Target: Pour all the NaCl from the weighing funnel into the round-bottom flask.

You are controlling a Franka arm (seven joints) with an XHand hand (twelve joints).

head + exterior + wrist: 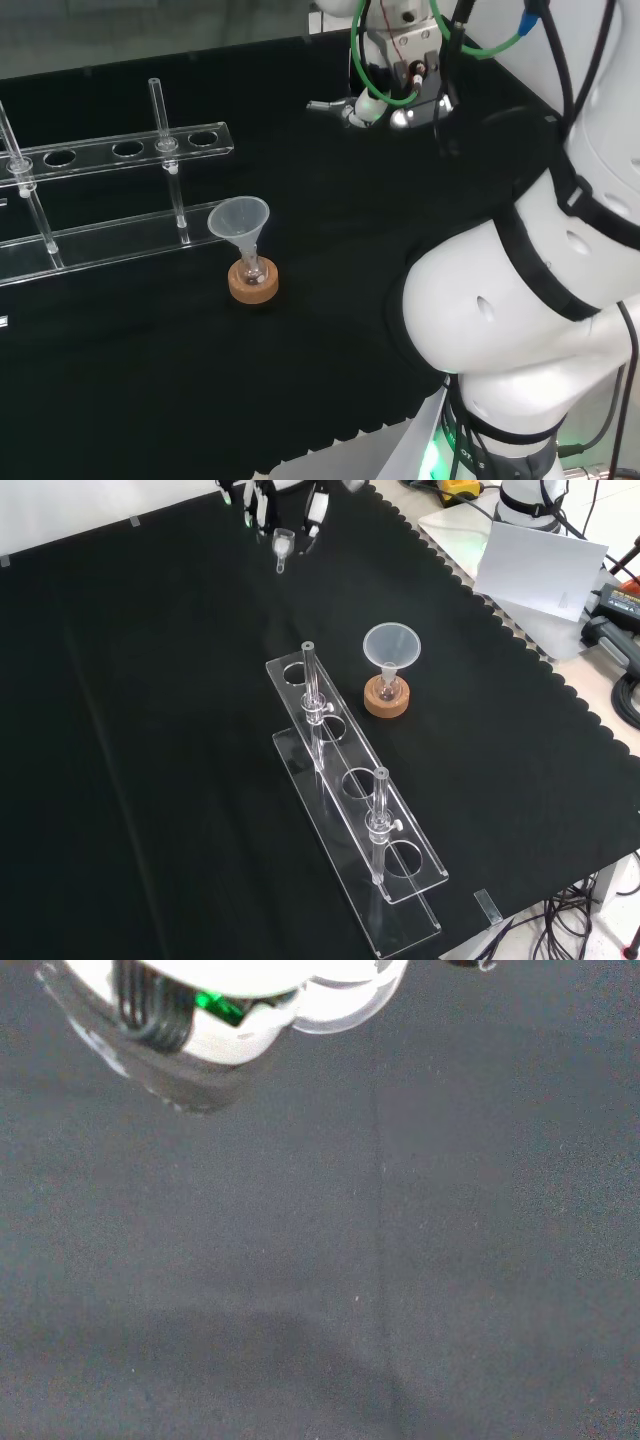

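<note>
A small round-bottom flask (253,268) (388,687) stands upright in a cork ring (253,287) (387,702) at mid-cloth, with a clear plastic funnel (239,220) (391,645) seated in its neck. The hand (400,75) (288,505) hovers well off from the flask, to the right and farther back in the head view and at the top edge in the front view. Its fingers pinch a small clear weighing funnel (335,106) (282,548), whose spout points down in the front view. What the weighing funnel holds cannot be made out. A blurred white part of the hand (230,1010) hangs over bare cloth.
A clear acrylic rack (120,150) (355,820) with round holes and two upright posts stands beside the flask, left of it in the head view. The arm's white links (530,300) bulk at the head view's right. The cloth's scalloped edge (520,650) runs past the flask.
</note>
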